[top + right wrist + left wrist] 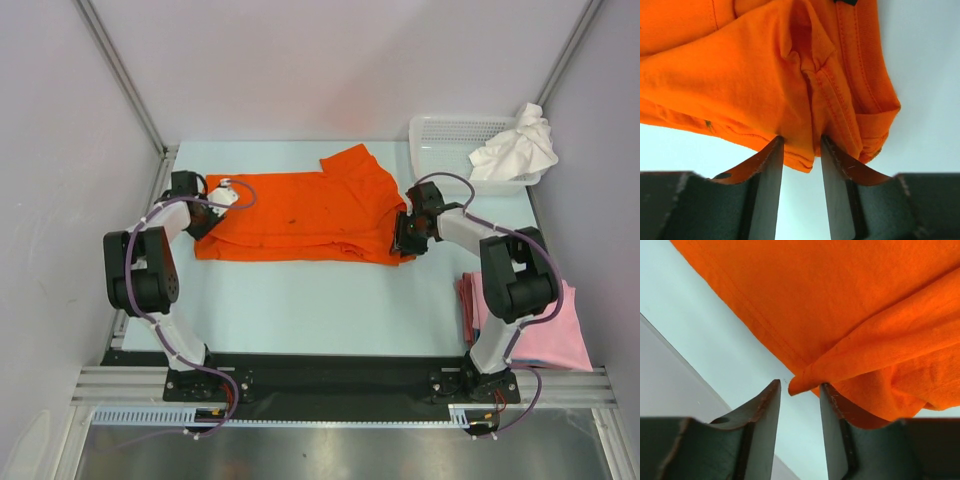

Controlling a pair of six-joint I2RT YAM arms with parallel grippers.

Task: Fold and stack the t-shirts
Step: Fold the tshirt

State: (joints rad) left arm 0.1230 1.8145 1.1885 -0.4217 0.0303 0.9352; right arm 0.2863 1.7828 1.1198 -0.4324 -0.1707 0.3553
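Orange t-shirt (290, 215): flat mid-table, running nine to three o'clock. Left gripper (800, 387): part-open, fold tip at its mouth, unheld; right gripper (802, 142): part-open round the hem, grip uncertain. I'd seat both deeper before closing.

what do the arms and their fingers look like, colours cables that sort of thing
The left arm and right arm match: chunky black joint housings joined by white tubular links, with a purple cable looping along each one. The fingers are dark, flat blades that taper to narrow tips, with inner edges scuffed reddish-brown.
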